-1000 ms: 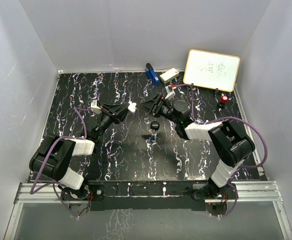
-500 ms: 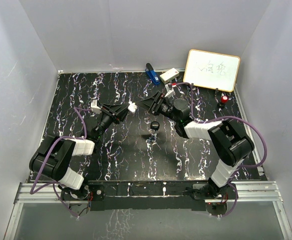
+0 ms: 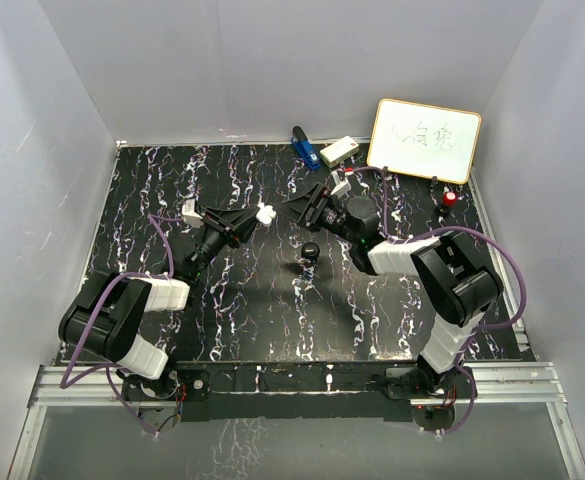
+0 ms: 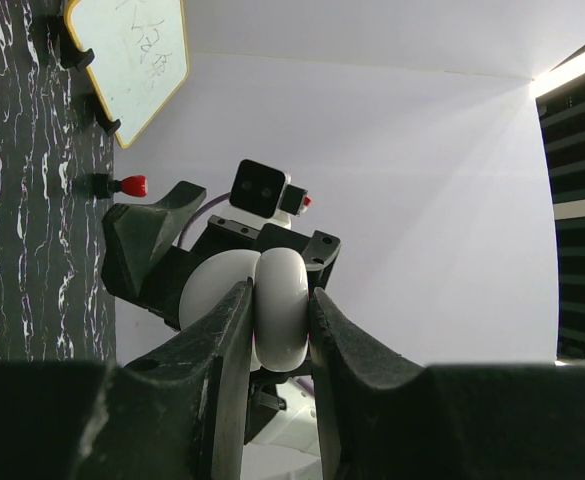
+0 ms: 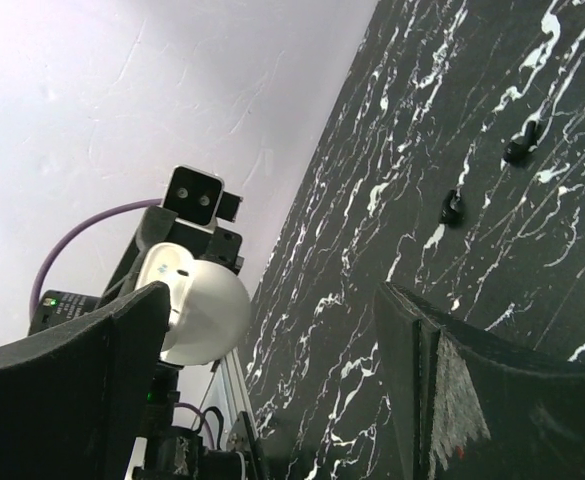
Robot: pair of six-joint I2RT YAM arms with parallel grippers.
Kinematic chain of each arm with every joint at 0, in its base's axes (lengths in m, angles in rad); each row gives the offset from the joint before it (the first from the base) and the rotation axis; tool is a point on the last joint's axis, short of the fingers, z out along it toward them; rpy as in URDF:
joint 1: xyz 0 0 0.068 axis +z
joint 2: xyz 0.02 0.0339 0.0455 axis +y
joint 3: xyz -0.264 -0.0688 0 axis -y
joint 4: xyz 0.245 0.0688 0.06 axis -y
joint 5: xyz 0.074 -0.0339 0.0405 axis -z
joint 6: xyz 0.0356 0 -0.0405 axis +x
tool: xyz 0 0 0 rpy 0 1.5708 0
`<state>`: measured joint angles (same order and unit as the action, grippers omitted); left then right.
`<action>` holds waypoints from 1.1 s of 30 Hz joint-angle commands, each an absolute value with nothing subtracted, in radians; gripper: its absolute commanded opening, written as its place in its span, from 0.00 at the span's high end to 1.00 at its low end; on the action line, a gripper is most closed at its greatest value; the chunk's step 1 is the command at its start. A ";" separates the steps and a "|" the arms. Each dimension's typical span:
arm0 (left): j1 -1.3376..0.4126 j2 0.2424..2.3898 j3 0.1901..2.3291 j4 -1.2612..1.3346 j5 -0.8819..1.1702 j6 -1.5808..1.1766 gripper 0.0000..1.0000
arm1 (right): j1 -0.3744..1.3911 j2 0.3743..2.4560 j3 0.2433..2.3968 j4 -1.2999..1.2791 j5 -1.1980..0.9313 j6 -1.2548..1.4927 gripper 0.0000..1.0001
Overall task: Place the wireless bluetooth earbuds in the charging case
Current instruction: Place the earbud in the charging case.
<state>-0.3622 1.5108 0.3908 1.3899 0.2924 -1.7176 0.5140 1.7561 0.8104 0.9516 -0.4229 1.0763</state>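
The charging case point(image 3: 264, 212) is a white rounded clamshell held above the table. My left gripper point(image 3: 256, 216) is shut on it. In the left wrist view the fingers pinch one rounded half point(image 4: 282, 305), and the other half bulges to the left of it. My right gripper point(image 3: 296, 206) stands open just right of the case, jaws wide and nothing between them. In the right wrist view the case point(image 5: 204, 312) hangs beside the left finger, its flat inner face lit. I cannot pick out the earbuds on the white-veined table.
Two small dark pieces point(image 3: 310, 250) point(image 3: 307, 272) lie on the black marbled table below the grippers. A whiteboard point(image 3: 424, 140) leans at the back right, with a red-capped item point(image 3: 451, 198) beside it. A blue object point(image 3: 303, 147) and a white box point(image 3: 339, 150) sit at the back edge.
My right gripper has edged slightly toward the back and the case, still open. The left gripper and the case have not moved.
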 commanded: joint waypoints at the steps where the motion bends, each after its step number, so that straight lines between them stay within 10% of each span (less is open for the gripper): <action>1: -0.361 1.486 0.415 1.470 0.298 -1.718 1.00 | 0.508 1.771 0.850 1.012 -0.441 1.084 0.19; 33: -0.361 1.538 0.433 1.483 0.285 -1.713 1.00 | 0.509 1.747 0.801 1.031 -0.458 1.097 0.20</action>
